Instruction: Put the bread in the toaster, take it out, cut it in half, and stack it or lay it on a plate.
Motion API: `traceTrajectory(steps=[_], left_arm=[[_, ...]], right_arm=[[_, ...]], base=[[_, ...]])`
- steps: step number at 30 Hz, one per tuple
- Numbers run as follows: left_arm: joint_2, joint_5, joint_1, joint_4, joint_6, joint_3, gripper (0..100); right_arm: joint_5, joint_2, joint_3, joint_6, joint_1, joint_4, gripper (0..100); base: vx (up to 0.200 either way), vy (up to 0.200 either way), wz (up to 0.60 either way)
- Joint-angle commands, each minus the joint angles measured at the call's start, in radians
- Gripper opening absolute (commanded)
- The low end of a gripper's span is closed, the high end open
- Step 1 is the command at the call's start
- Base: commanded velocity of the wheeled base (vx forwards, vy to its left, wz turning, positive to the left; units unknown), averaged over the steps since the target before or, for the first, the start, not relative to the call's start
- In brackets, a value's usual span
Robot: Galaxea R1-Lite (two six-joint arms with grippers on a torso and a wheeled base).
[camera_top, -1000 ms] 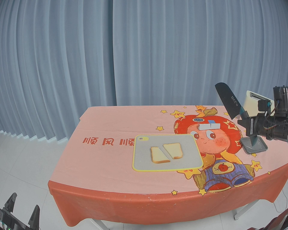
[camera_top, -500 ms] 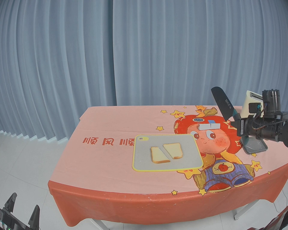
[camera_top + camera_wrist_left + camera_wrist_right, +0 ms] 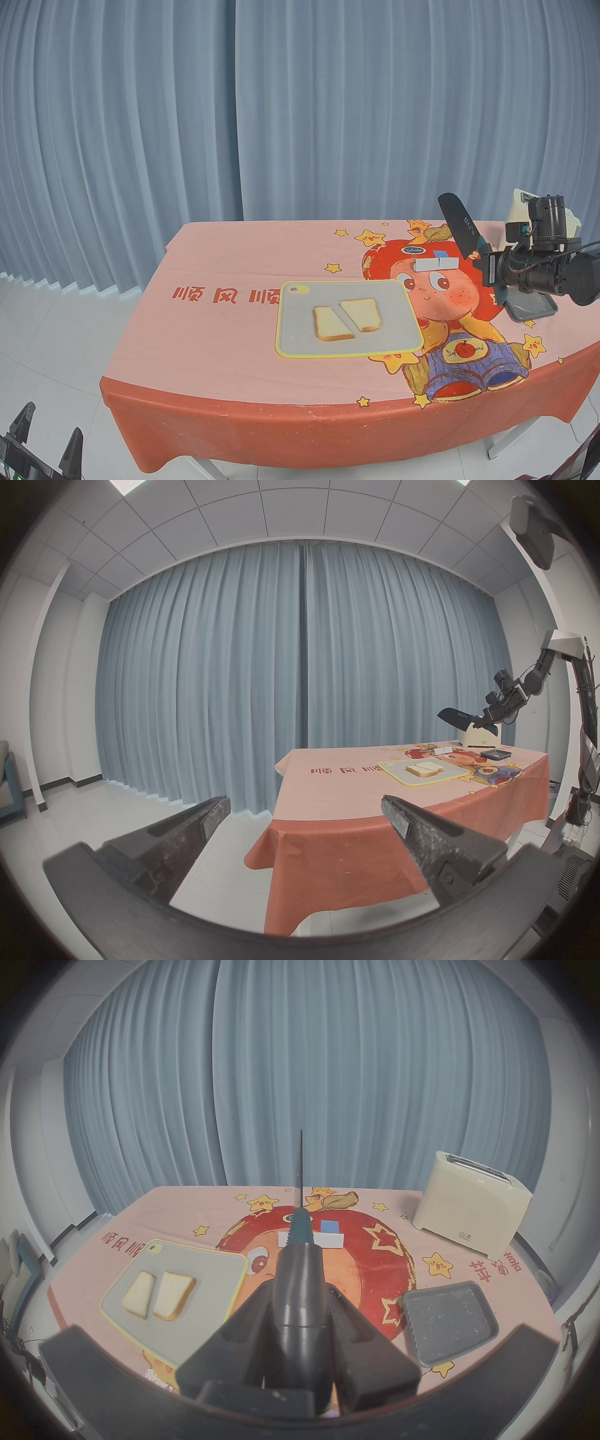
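Knife [image 3: 461, 224] is gripped by its handle in the clenched right gripper [image 3: 301, 1291], blade raised above the right-hand part of the table [image 3: 219, 350], left of and beyond the grey tray [image 3: 450, 1319]. Toaster [image 3: 470, 1202] is set at the far right corner. Two bread halves [image 3: 331, 324] are laid side by side on the cutting board [image 3: 300, 340] mid-table, seemingly just apart. Left gripper [image 3: 306, 836] is spread open, low, off the near left corner.

Before me I see a pleated grey-blue fabric curtain [image 3: 300, 106] hanging behind a pink-orange printed tablecloth [image 3: 219, 350]. On this cloth lies a small white paper strip [image 3: 436, 264], just beside a small blue tag [image 3: 441, 254].
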Motion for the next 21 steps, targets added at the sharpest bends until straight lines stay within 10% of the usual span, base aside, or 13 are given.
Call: traceTrajectory(steps=[1, 21], left_arm=[[0.003, 0.0, 0.0, -0.001, 0.0, 0.018, 100], [0.003, 0.0, 0.0, -0.001, 0.0, 0.018, 100]], right_arm=[[0.001, 0.046, -0.009, 0.0, -0.01, -0.002, 0], [-0.007, 0.15, -0.004, -0.011, -0.015, -0.055, 0]], base=[[0.0, 0.0, 0.0], [0.0, 0.0, 0.0]])
